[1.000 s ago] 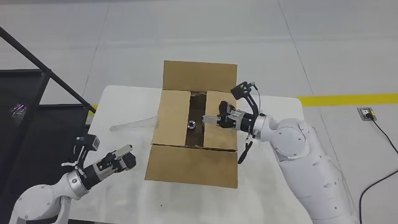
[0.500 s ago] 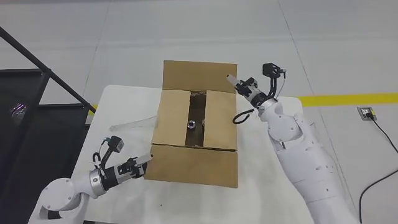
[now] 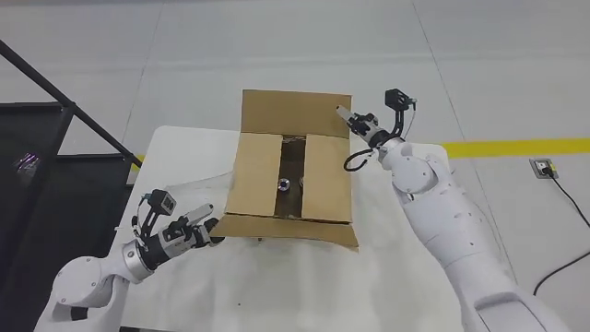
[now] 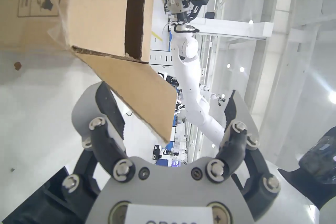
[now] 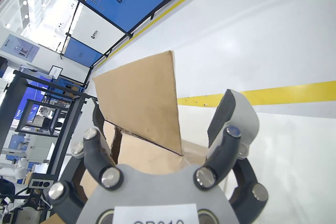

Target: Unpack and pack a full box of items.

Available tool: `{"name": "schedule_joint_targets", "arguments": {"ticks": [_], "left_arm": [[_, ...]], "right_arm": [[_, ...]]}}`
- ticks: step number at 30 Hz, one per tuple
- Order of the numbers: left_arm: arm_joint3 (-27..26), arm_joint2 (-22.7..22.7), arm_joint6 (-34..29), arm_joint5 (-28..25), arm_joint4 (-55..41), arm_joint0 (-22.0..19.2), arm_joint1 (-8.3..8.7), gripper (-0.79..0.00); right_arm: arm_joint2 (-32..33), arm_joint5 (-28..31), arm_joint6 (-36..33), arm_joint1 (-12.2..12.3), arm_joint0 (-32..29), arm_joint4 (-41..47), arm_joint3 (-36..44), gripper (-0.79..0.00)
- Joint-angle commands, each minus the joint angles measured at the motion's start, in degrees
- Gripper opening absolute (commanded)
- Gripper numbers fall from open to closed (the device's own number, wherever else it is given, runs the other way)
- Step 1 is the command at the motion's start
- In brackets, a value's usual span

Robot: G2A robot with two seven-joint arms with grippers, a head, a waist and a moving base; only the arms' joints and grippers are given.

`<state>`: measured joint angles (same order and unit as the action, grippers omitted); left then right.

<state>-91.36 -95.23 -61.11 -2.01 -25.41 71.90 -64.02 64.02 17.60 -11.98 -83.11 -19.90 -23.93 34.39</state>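
Note:
A brown cardboard box (image 3: 290, 171) stands mid-table, its two side flaps folded in with a dark gap between them where small items (image 3: 284, 183) show. My left gripper (image 3: 205, 226) is at the box's front-left corner. In the left wrist view it (image 4: 168, 107) is open, with the corner of the front flap (image 4: 136, 88) between its fingers. My right gripper (image 3: 348, 118) is at the back-right corner. It (image 5: 160, 114) is open too, with the upright back flap (image 5: 141, 99) between its fingers.
The box rests on a white table (image 3: 277, 286). A clear plastic bag (image 3: 198, 183) lies on the table left of the box. A black frame (image 3: 46, 92) stands off the table's left side. The floor beyond carries yellow lines.
My left gripper has come in to the box's front-left corner and the front flap has lifted from hanging down. My right gripper left the right side flap for the back-right corner.

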Motion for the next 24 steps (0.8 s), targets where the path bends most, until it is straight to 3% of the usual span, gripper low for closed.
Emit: {"name": "schedule_joint_targets", "arguments": {"ticks": [1,12,24], "left_arm": [[-0.5,0.2,1.9,0.8,-0.9,-0.2,-0.03,0.000],[-2.1,1.7,9.7,1.9,-1.4,-1.2,-0.04,0.000],[-6.3,4.2,22.0,0.3,5.2,-0.9,-0.26,0.000]], "right_arm": [[-0.6,1.0,0.0,-0.7,1.6,1.1,-3.2,0.000],[0.6,12.9,-6.3,-2.8,6.4,11.9,-13.9,0.000],[7.1,27.9,-25.5,-0.3,6.8,26.4,-17.1,0.000]]}}
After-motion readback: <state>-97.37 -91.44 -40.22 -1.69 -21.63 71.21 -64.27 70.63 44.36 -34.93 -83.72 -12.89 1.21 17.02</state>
